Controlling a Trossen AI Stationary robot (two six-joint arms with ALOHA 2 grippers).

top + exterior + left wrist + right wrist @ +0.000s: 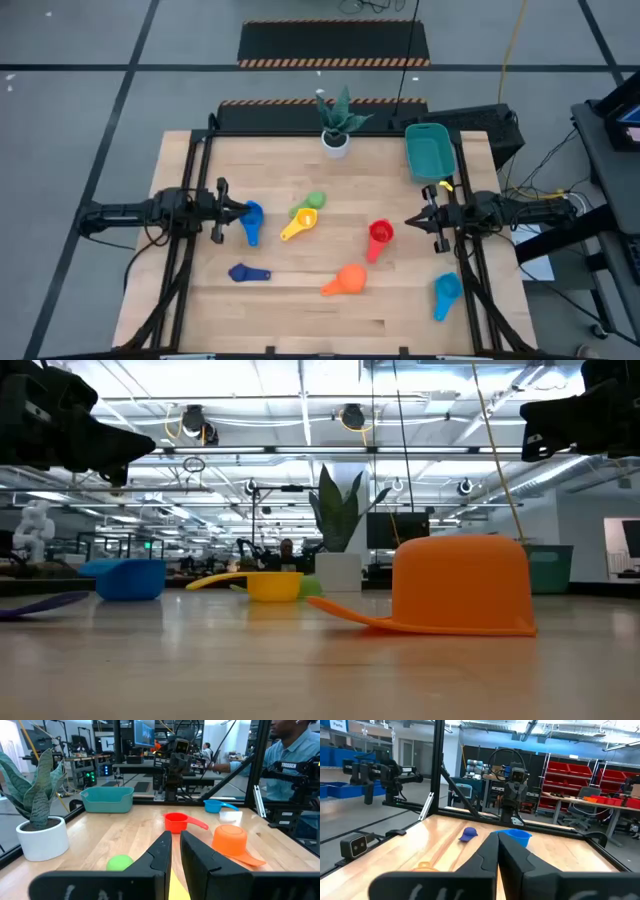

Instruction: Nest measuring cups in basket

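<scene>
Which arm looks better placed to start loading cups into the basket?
Probably right: its shut right gripper hovers beside the red plastic measuring cup, near the teal rectangular plastic basket. The left gripper waits across the table.

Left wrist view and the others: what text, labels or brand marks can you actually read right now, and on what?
"TROSSEN" in white letters on a dark arm beside the person, left wrist view.
White sign at the corner of the right wrist view: cut off, but "Parts" is readable.
Screen behind the table in the left wrist view: too blurred to read.
Cups, basket, pot: no markings visible.
</scene>
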